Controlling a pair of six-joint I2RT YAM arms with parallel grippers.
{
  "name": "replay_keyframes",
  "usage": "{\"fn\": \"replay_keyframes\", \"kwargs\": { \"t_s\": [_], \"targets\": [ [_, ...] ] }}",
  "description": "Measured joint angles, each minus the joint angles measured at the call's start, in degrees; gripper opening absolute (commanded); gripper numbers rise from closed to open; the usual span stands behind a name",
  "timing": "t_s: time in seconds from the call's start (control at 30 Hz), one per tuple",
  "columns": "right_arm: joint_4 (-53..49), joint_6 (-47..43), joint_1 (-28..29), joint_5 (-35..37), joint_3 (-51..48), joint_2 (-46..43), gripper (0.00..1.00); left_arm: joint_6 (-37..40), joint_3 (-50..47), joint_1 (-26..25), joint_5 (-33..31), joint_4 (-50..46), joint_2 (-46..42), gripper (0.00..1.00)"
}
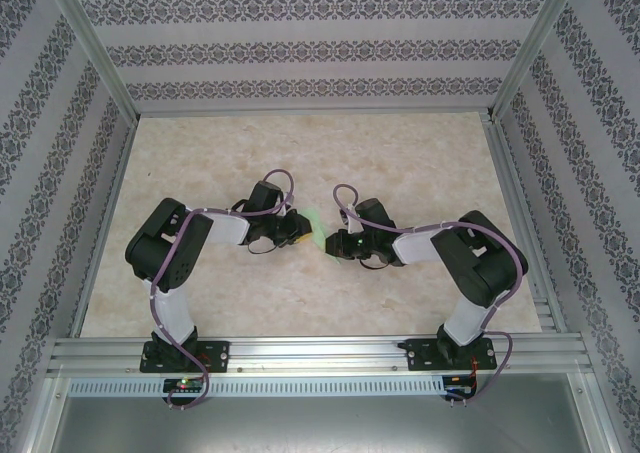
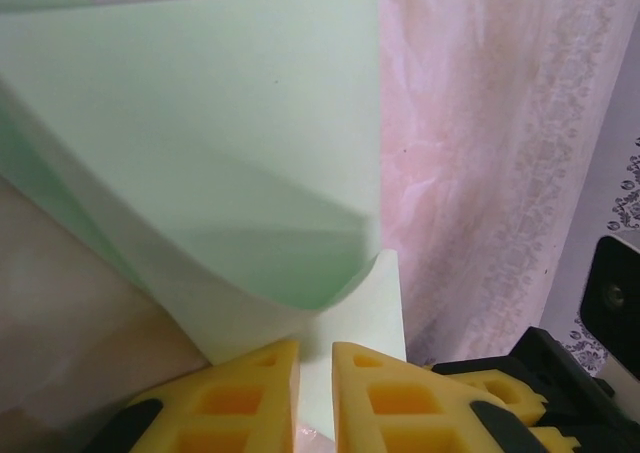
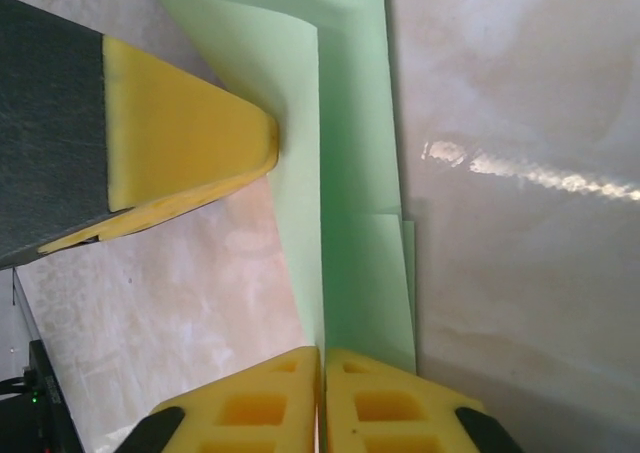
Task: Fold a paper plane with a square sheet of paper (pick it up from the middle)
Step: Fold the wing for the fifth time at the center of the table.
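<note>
Yellow fingers [image 2: 250,398] of the right gripper [image 3: 322,365] are pinching the part-folded square sheet of paper [image 3: 350,173], while the left gripper is opening. A straight crease probably needs to be pressed next.

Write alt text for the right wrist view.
The right gripper, at the bottom edge, pinches a partly folded pale green paper sheet that rises up the frame. A second yellow finger meets the sheet from the upper left, over a glossy marbled tabletop.

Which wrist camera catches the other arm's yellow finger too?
The right wrist camera: beyond the right gripper, a yellow finger of the left gripper touches the green paper.
</note>
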Motion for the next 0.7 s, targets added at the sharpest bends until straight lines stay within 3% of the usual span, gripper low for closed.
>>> {"fn": "replay_keyframes", "kwargs": {
  "t_s": [0.37,0.7],
  "targets": [
    [7.3,5.9,-1.1,-1.1,-2.4,1.7,0.03,0.7,0.0,0.0,1.7,1.3,-2.2,0.24],
    [11.0,10.1,-2.0,-2.7,-3.5,2.7,0.0,0.7,-1.7,-1.6,3.1,3.8,-3.6,0.2]
  ]
}}
